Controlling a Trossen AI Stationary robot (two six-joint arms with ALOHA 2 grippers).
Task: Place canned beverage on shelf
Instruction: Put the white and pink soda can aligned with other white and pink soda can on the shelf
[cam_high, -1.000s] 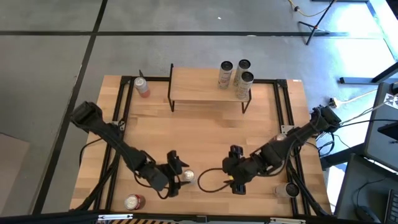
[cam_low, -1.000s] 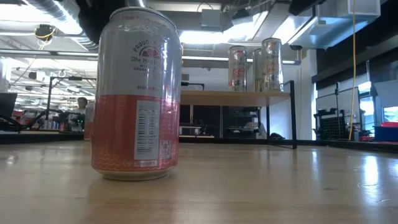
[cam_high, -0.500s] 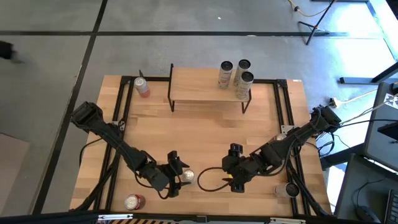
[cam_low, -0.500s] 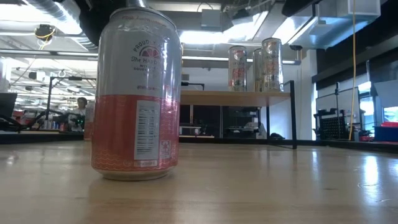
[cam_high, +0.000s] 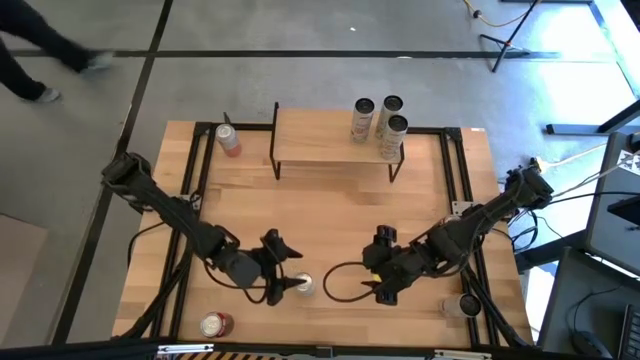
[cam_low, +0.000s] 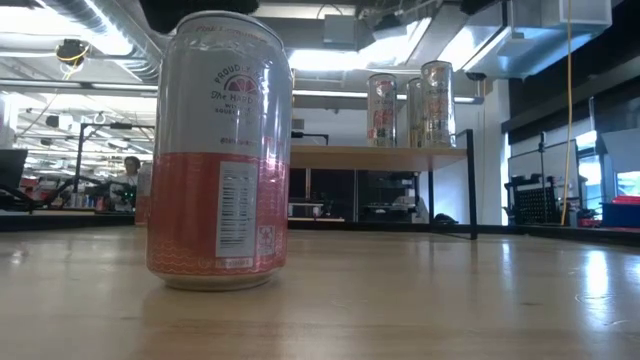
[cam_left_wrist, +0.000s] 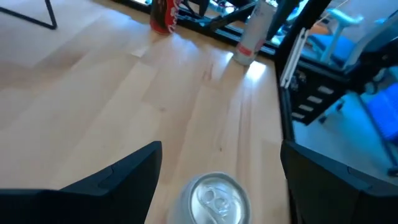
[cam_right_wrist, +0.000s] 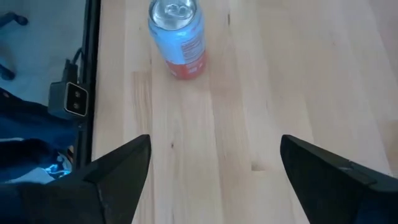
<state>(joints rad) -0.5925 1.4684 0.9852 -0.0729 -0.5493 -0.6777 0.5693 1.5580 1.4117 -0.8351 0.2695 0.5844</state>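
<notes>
A beverage can with a silver top and orange-red lower half stands upright on its base on the wooden table, near the front edge. It fills the low view's left side. My left gripper hovers open just above it, a finger on either side of the can's top and clear of it. My right gripper hangs open to the can's right, facing the can. The shelf stands at the table's far side with three cans on its right end.
A can stands at the far left beside the shelf. A red can stands at the near left corner and another can at the near right. Black rails line the table's sides. Bare wood lies between the grippers and the shelf.
My left gripper has risen off the can and tipped a little, its fingers staying open. In the low view its dark shape has lifted away from the can's top. The can has not moved.
</notes>
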